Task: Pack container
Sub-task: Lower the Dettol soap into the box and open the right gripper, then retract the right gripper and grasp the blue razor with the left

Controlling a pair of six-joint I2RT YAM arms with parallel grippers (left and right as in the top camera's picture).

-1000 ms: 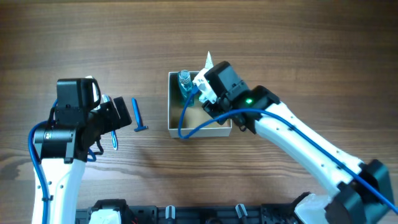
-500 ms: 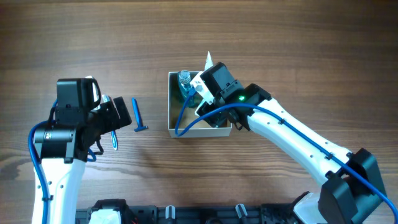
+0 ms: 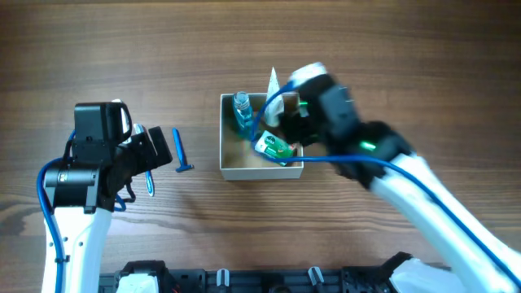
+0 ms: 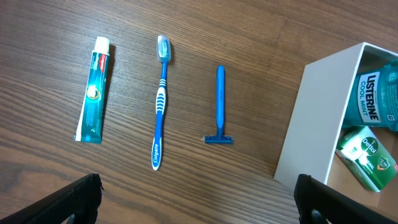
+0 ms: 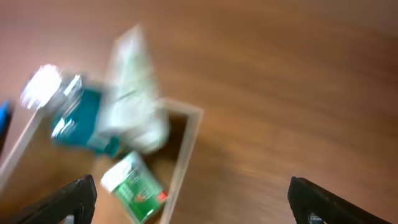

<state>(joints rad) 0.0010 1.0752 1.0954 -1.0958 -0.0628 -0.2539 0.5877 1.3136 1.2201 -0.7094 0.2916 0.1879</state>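
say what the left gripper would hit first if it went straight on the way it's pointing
Probably the bare table: the left gripper looks aimed at the wood between the Colgate toothbrush and the blue razor. Depth is unclear, so a slight drift could touch either.

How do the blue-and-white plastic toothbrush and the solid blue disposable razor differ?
The blue-and-white plastic toothbrush is longer than the solid blue disposable razor. In the left wrist view the toothbrush's head points up, the razor's down. The razor lies nearer the white-walled container. Both lie flat on the wooden table, roughly parallel, outside the container.
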